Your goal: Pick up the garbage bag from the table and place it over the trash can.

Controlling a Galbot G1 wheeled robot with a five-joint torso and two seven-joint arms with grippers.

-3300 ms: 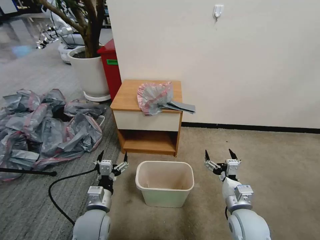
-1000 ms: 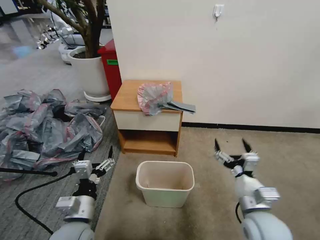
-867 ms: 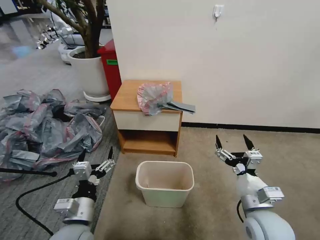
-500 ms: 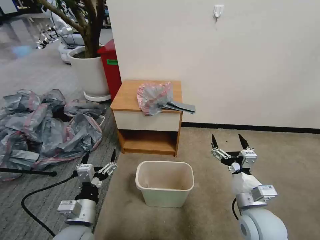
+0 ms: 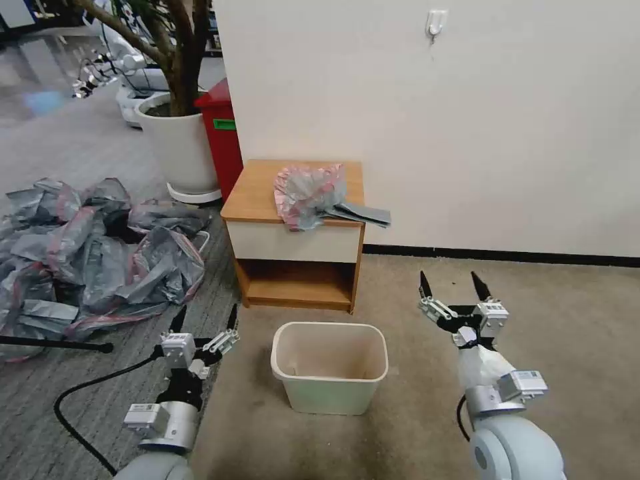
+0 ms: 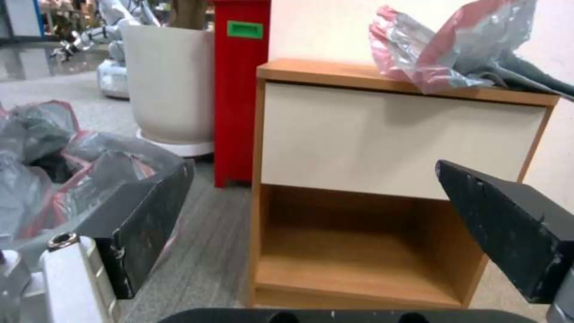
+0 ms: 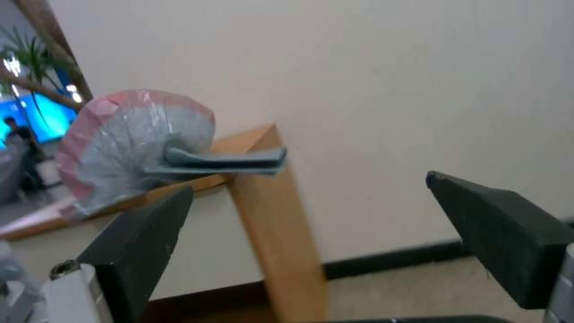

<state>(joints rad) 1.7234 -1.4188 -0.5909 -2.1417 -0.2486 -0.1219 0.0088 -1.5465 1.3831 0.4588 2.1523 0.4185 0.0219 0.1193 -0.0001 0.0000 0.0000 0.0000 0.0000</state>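
Both tools (left tool point(image 5: 205, 319), right tool point(image 5: 451, 285)) hover spread, flanking the trash can point(image 5: 329, 367); ahead, the garbage bag point(image 5: 308, 195) lies on the worktop point(image 5: 257, 193).

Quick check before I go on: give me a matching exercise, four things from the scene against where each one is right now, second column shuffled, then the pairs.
Things:
1. garbage bag
2. trash can
3. left gripper
4. right gripper

Places:
A. on the floor in front of the table, nothing in it
B. open, raised over the carpet right of the trash can
C. on top of the table, its folded end overhanging the right edge
D. open, raised beside the trash can, near the heap of bags

Pairs: 1-C, 2-A, 3-D, 4-B
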